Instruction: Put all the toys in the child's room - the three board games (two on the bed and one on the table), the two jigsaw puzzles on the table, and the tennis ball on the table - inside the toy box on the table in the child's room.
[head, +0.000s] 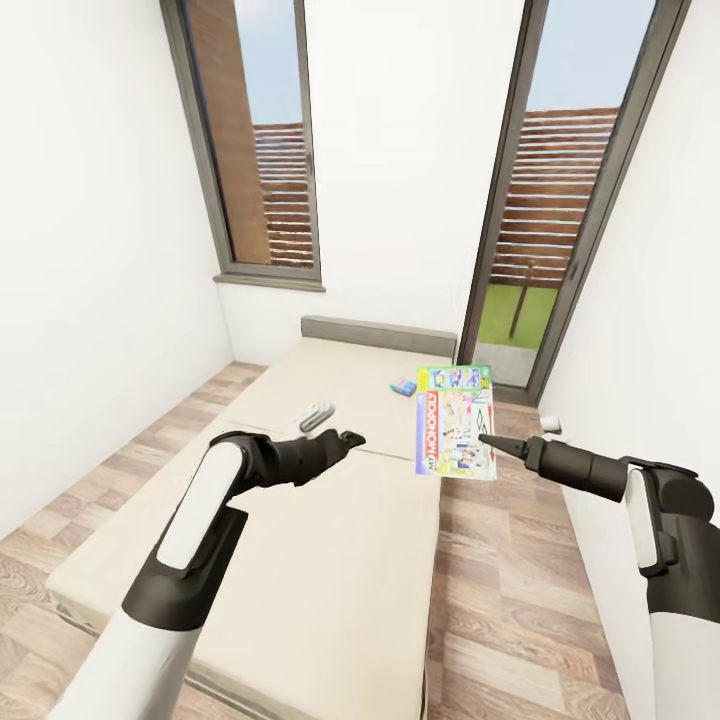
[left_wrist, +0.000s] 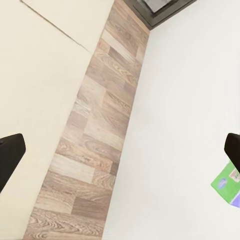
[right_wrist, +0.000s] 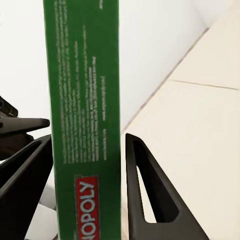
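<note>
The robot stands at the foot of the bed (head: 330, 560), and I read this as the fetching step: one board game is off the mattress and needs carrying to the toy box, which is not in sight from here.

The right gripper (head: 487, 439) holds the Monopoly box (head: 455, 420) upright in the air, over the bed's right edge. In the right wrist view its two fingers (right_wrist: 145, 190) flank the green edge of the box (right_wrist: 86, 120), so I take them to be clamped on it.

The left gripper (head: 350, 438) hangs over the middle of the bed with nothing in it. In the left wrist view its fingertips (left_wrist: 9, 157) sit wide apart, and mattress, floor, wall and a corner of the Monopoly box show between them.

A small blue game box (head: 403, 385) lies on the mattress toward the headboard, beyond the held box. A pale oblong thing (head: 316, 414) lies on the bed just past the left gripper; I cannot tell what it is.

Next, as I judge it, either the free gripper reaches forward for the blue box or the base turns away toward the table. The thin edge grip looks liable to let the box swing during travel.
</note>
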